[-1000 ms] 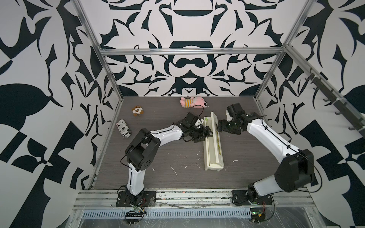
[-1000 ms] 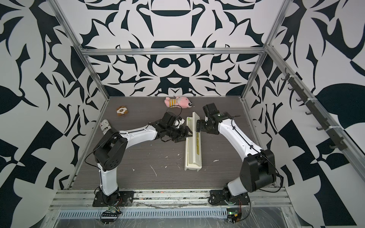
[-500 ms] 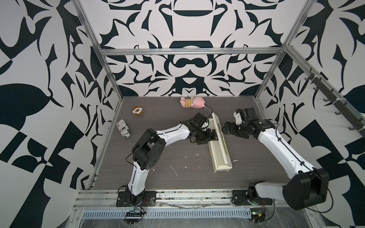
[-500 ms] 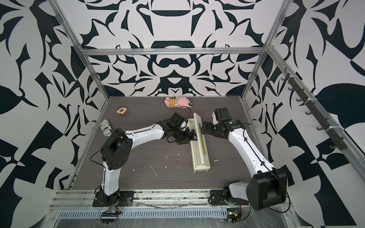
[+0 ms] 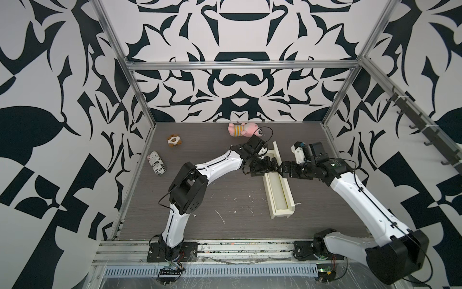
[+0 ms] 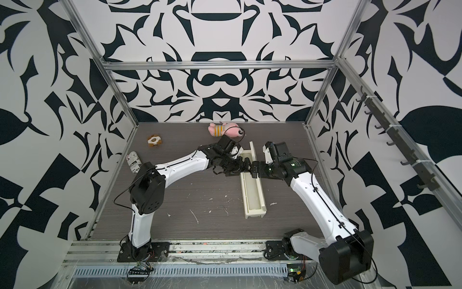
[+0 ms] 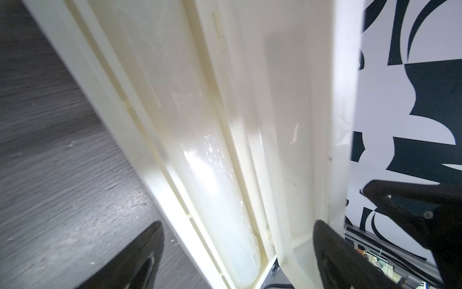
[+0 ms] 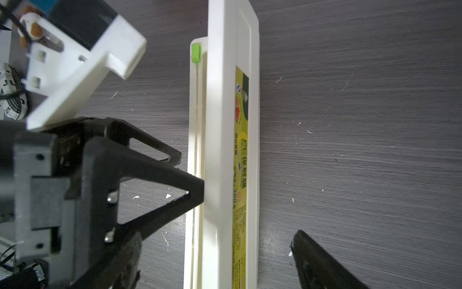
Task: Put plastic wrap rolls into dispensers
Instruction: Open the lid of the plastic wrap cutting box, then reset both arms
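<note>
Dispenser (image 5: 282, 214) flat on surface (image 5: 225, 200), right of centre, long axis near-to-far, near end skewed slightly right; lid (image 8: 222, 125) raised. Plastic wrap roll (image 7: 217, 200) lies lengthwise inside, parallel to it. Yellow-green label (image 8: 241, 155) on lid reads "PE 保鲜膜", "300"; rest too small. Green tab (image 8: 195, 53) at one end. Left tool (image 5: 271, 166) fingers apart, straddling dispenser; right tool (image 5: 283, 169) apart at lid, gripping nothing.

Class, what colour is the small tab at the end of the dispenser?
Bright green: the tab on the cream-white dispenser shows best in the right wrist view.
</note>
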